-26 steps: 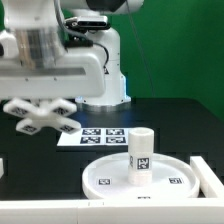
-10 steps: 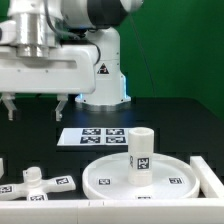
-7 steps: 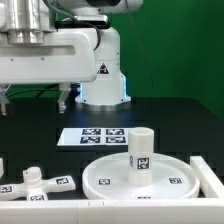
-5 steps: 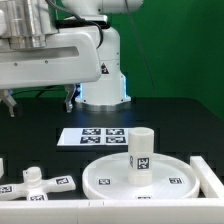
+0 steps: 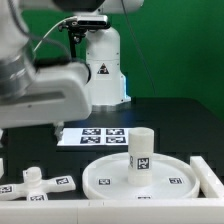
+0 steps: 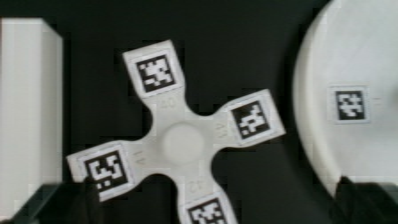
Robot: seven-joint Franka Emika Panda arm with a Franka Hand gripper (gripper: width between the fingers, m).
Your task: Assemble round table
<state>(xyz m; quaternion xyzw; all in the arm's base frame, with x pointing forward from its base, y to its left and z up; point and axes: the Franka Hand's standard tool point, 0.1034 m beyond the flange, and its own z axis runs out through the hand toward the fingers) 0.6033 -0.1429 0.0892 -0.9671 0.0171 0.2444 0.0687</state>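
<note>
The round table's white rimmed disc (image 5: 140, 178) lies at the front of the black table. Its short thick leg (image 5: 142, 152) stands upright on the disc's middle. The cross-shaped foot (image 5: 35, 183) lies flat on the table toward the exterior view's left of the disc, apart from it. My gripper (image 5: 30, 135) hangs above the foot, largely hidden by the blurred white hand. In the wrist view the foot (image 6: 178, 145) lies below the open gripper (image 6: 199, 205), untouched, with the disc's rim (image 6: 356, 100) beside it. The dark fingertips barely show at the picture's corners.
The marker board (image 5: 98, 136) lies behind the disc, in front of the robot's base (image 5: 105, 75). A white strip (image 6: 25, 100) runs along one side of the foot in the wrist view. A white ledge (image 5: 60, 210) borders the table's front.
The foot, held up in the earliest frame, now lies on the table, let go. The hand has since swung nearer the camera, filling the exterior view's left.
</note>
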